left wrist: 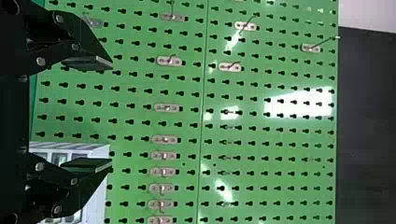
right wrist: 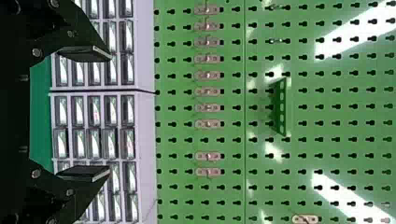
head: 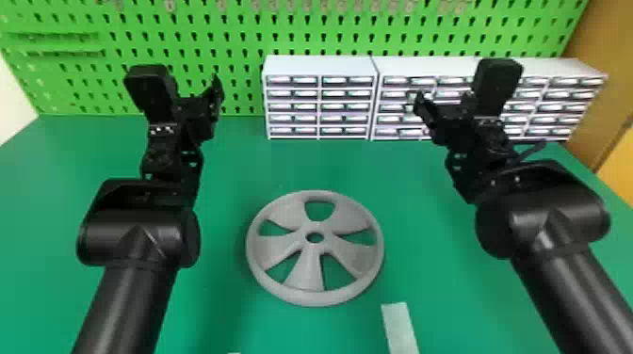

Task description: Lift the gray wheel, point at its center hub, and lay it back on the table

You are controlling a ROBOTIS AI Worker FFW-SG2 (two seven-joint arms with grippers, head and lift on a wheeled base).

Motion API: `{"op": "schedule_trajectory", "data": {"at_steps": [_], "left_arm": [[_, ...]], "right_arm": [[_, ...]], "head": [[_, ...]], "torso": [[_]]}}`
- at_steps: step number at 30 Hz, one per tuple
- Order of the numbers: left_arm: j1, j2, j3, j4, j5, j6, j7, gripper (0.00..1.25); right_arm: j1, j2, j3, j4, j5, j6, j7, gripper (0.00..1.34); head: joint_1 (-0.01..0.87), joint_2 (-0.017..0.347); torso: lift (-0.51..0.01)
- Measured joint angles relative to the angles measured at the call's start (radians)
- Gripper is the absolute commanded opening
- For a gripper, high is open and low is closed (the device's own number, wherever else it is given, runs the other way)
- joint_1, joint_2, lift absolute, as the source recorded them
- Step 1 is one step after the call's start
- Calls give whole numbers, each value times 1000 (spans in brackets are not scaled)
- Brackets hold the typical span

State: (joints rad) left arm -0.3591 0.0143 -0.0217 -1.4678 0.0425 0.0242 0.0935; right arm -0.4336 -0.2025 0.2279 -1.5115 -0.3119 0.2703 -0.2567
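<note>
First, wheel (head: pixel 308 273): gray, round, five openings, hub hole at center; lying flat on worktop (head: pixel 212 306), touching neither tool. Left tool (head: pixel 188 94): fingers spread, grasping nothing, at wheel's 11 o'clock. Right tool (head: pixel 452 96): likewise spread and unladen, at wheel's 1 o'clock. Pale strip (head: pixel 400 329): on worktop, between 4 and 5 o'clock. Drawers (head: pixel 320 66): from 12 to 2 o'clock, before green pegboard (head: pixel 235 42).

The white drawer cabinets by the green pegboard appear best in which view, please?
The head view frames the whole cabinet row, though the right gripper hides some. The right wrist view crops it; the left one catches a corner.
</note>
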Motion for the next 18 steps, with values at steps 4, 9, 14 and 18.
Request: {"op": "schedule_trajectory", "data": {"at_steps": [4, 9, 14, 18], "left_arm": [[15, 0, -4, 0, -7, 3, 0, 738], [31, -2, -8, 0, -21, 3, 0, 738], [50, -3, -23, -14, -25, 3, 0, 738], [65, -2, -29, -35, -26, 3, 17, 739]], "right_arm": [[22, 11, -5, -1, 23, -35, 14, 923], [52, 16, -1, -4, 49, -72, 25, 923], [88, 20, -10, -18, 52, -98, 31, 923], [101, 27, -14, -22, 52, -109, 33, 923]], "head": [[692, 48], [692, 48], [692, 48], [692, 48]], "torso": [[-96], [-96], [-96], [-96]]}}
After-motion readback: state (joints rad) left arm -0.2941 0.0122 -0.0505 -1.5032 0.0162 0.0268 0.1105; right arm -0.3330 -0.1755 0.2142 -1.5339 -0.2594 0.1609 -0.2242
